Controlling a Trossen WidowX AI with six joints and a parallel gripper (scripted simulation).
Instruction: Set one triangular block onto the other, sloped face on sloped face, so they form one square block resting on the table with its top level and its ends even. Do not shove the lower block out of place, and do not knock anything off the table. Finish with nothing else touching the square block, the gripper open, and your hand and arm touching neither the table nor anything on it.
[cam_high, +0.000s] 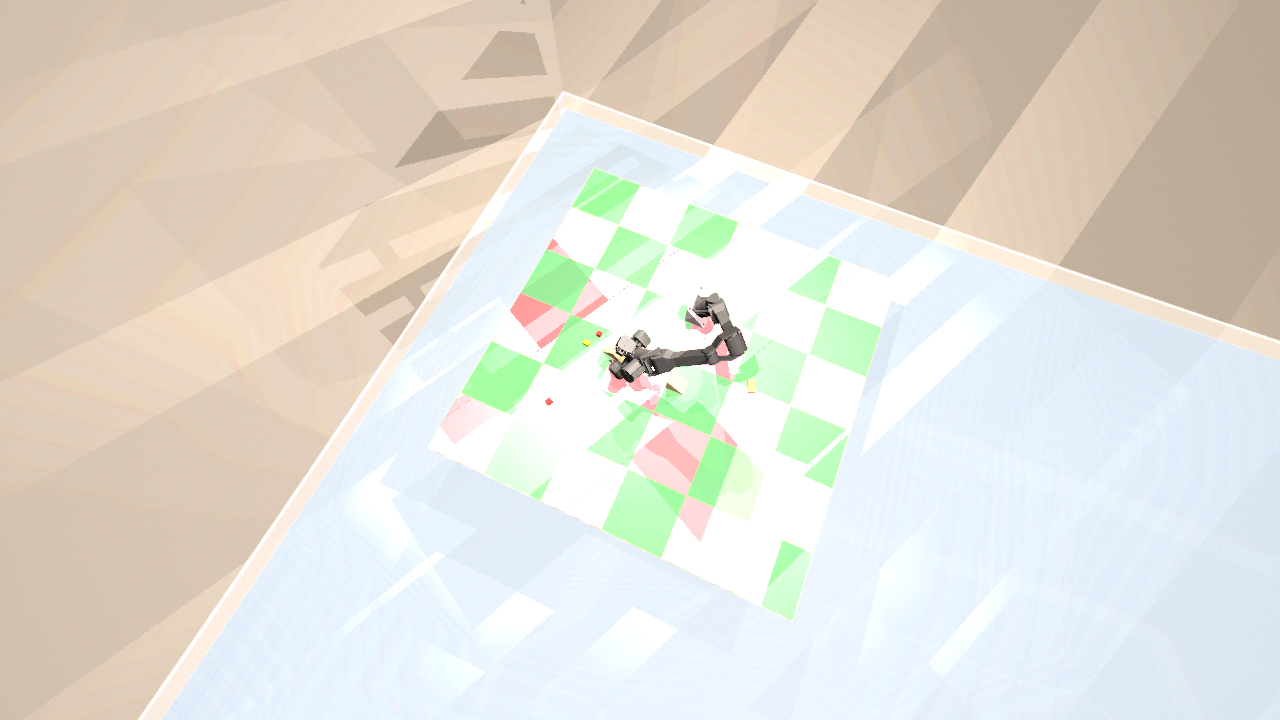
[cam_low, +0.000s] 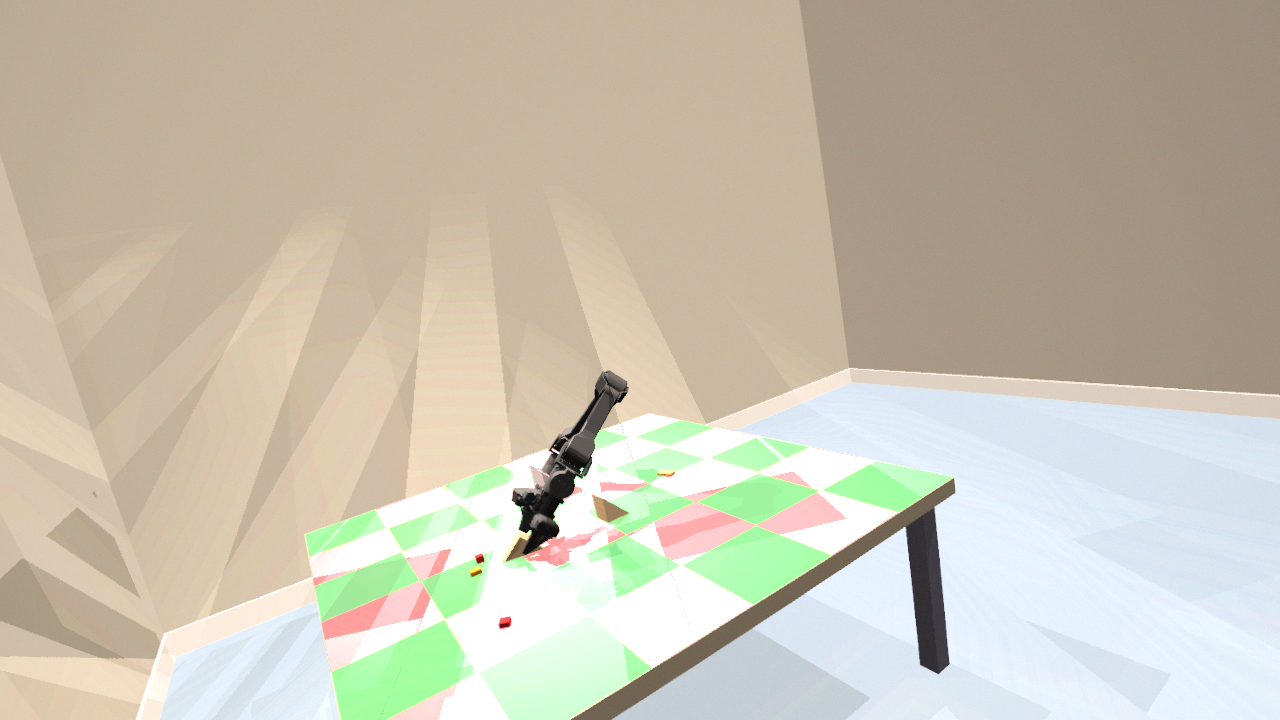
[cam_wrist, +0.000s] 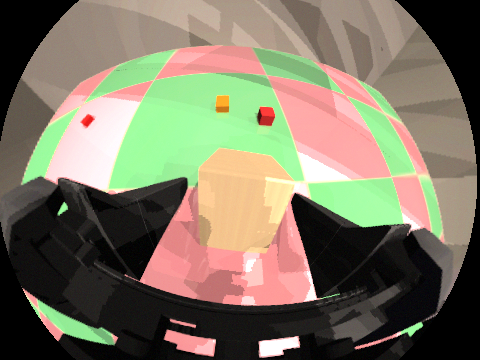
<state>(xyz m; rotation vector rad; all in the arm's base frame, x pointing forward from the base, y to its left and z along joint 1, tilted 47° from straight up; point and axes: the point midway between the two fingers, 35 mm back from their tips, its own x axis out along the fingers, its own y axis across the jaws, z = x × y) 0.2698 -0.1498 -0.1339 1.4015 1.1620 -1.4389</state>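
A tan wooden triangular block (cam_high: 613, 354) (cam_low: 515, 544) (cam_wrist: 240, 210) stands on the checkered table (cam_high: 640, 514) (cam_low: 760, 559). My gripper (cam_high: 617, 365) (cam_low: 527, 548) is open, low over the table at this block. In the wrist view the block shows between the two spread fingertips, with a gap on each side; whether a finger touches it elsewhere I cannot tell. The other triangular block (cam_high: 674, 388) (cam_low: 609, 509) stands apart, nearer the table's middle, with a dark triangular end showing in the exterior view. It is not visible in the wrist view.
A red cube (cam_high: 598, 334) (cam_low: 478, 557) (cam_wrist: 266, 116) and a small yellow block (cam_high: 586, 342) (cam_low: 475, 571) (cam_wrist: 222, 104) lie just beyond the near block. Another red cube (cam_high: 548, 401) (cam_low: 504, 622) (cam_wrist: 87, 120) lies farther off. A flat yellow piece (cam_high: 750, 385) (cam_low: 665, 472) lies past the other triangular block.
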